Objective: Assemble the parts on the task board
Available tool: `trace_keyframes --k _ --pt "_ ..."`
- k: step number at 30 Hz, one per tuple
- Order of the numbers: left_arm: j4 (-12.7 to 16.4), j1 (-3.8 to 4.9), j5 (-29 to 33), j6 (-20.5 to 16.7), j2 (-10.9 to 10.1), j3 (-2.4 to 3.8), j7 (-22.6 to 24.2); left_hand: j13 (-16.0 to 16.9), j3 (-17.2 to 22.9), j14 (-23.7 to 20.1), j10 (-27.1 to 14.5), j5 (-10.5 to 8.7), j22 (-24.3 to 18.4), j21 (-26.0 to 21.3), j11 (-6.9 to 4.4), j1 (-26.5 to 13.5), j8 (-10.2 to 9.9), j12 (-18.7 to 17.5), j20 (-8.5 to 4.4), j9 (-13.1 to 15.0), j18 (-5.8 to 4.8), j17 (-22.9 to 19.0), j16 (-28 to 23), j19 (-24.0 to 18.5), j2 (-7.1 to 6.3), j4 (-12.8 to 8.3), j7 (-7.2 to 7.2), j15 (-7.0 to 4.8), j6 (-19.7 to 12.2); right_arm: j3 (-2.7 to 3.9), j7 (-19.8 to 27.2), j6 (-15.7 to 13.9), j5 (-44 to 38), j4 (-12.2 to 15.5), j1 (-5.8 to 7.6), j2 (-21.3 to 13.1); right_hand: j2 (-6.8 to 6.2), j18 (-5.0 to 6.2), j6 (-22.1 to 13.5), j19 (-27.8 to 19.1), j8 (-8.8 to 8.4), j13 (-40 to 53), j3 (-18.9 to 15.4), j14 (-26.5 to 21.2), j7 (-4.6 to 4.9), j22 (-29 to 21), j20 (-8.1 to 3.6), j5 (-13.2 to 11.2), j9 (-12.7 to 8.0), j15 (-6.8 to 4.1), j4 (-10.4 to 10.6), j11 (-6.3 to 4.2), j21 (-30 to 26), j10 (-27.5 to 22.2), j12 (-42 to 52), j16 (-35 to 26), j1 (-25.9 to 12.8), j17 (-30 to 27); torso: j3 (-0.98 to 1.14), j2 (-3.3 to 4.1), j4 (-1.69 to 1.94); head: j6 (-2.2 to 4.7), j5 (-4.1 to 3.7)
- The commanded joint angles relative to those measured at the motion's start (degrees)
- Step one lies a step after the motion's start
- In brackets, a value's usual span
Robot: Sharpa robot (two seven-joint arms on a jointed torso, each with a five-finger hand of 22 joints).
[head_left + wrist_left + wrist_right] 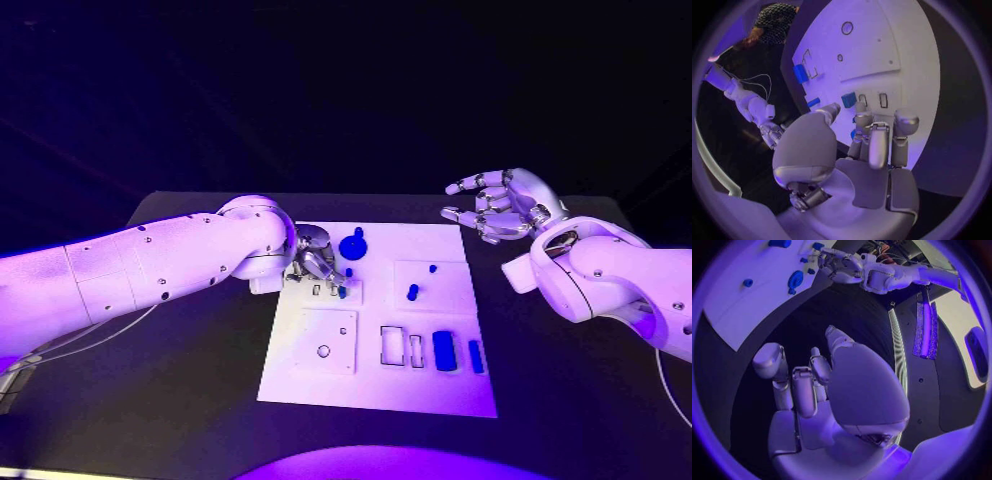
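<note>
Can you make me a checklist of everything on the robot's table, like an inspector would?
Surface: black table, with the flat white task board in its middle.
Job's things: round-headed blue part at the board's far edge; small blue peg standing mid-board; two blue rectangular blocks on the near right.
Clutter: nothing seen.
Hands: silver left hand is low over the board's far left part, fingertips by a small blue piece; whether it grips it cannot be told. Silver right hand is off the board's far right corner, fingers apart, holding nothing.
Cables: thin wires along the left arm.
Surroundings: dark.
</note>
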Motion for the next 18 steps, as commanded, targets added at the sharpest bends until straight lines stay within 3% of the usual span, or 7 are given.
trace_keyframes --k 1,18 --pt "-0.22 0.13 0.4 1.38 0.34 -0.04 -0.03 -0.11 -0.4 0.62 0.29 -0.32 0.02 0.18 -0.15 -0.66 0.35 0.06 -0.13 0.12 -0.45 2.63 0.25 0.29 -0.12 0.07 -0.18 -0.38 -0.06 0.03 0.04 0.65 -0.02 -0.07 -0.03 0.1 0.07 0.85 -0.39 -0.42 -0.17 -0.07 0.02 3.24 0.02 -0.05 -0.14 0.29 -0.09 0.44 0.17 0.1 -0.3 -0.26 -0.18 -0.26 0.2 5.61 0.05 0.03 -0.04 -0.08 -0.04" --pt "-0.92 0.12 0.72 2.02 1.24 -0.26 0.05 -0.1 -0.37 0.61 0.26 -0.26 0.2 0.29 -0.18 -0.66 0.39 0.06 -0.15 0.24 -0.49 2.63 0.24 0.38 0.12 0.04 -0.2 -0.39 -0.14 0.03 -0.18 0.91 -0.02 -0.45 -0.21 0.51 0.18 0.89 -0.38 -0.51 -0.14 -0.05 0.0 3.23 0.03 -0.19 -0.12 0.38 -0.13 0.45 0.21 0.12 -0.56 -0.21 -0.12 -0.28 0.07 5.58 0.0 -0.05 0.04 -0.27 -0.36"
